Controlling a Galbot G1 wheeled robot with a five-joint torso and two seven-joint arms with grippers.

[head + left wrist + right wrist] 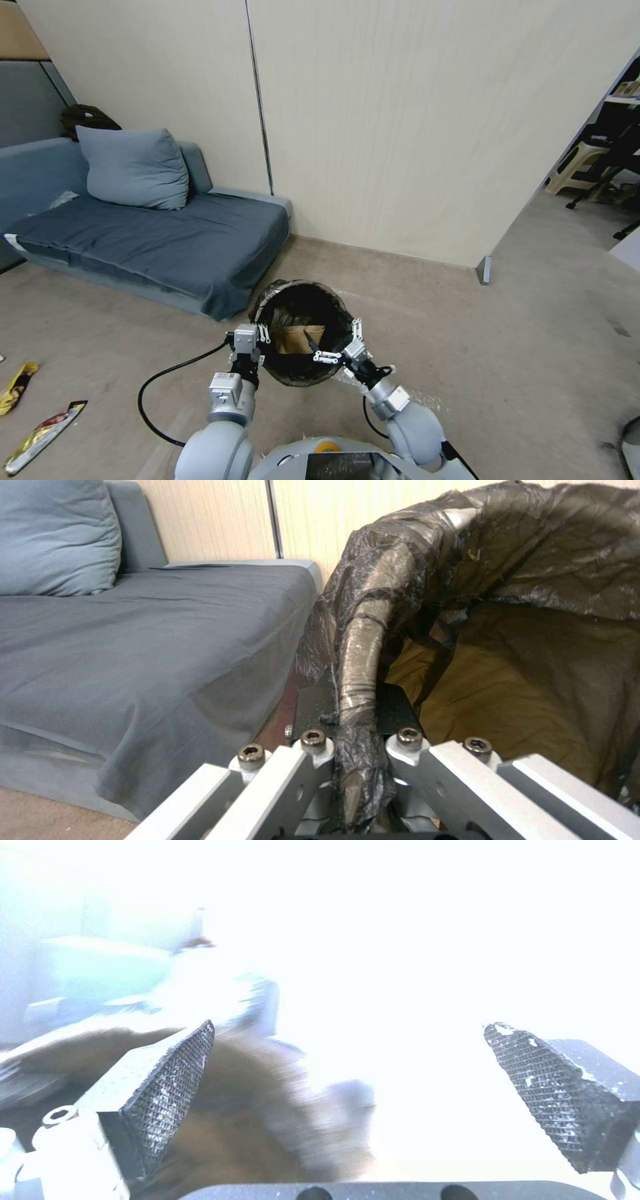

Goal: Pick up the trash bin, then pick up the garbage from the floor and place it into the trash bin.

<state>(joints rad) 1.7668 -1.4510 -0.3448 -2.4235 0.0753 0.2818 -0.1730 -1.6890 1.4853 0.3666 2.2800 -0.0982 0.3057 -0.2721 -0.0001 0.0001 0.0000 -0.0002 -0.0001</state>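
Presently, the scene is set out as follows.

Trash bin: a small round bin lined with a crinkled black plastic bag (301, 333) is held up off the beige floor (520, 347), in front of the robot, near the front corner of the grey-blue sofa (167, 247). Its mouth is tipped toward the head camera.

Bin contents: a brown paper piece (299, 338) is seen lying inside against the liner.

Left hand: the left hand (257, 340) is clamped on the bag-covered rim at the bin's left side. In the left wrist view the rim (360, 680) is seen running between the two metal fingers (313, 760), which are pressed against it from both sides.

Right hand: the right hand (340, 347) is placed at the bin's right rim, its fingers spread wide. In the right wrist view the two ridged black pads (170, 1085) are seen well apart with nothing between them; whether a pad touches the rim cannot be told.

Garbage on the floor: two flat yellow snack packets (41, 435) are lying at the left edge of the floor, well apart from the bin.

Sofa: a blue-grey cushion (133, 167) is propped at its back end, against the pale panelled wall (413, 120).

Cable: a black cable (160, 387) hangs in a loop in the air beside the left arm.
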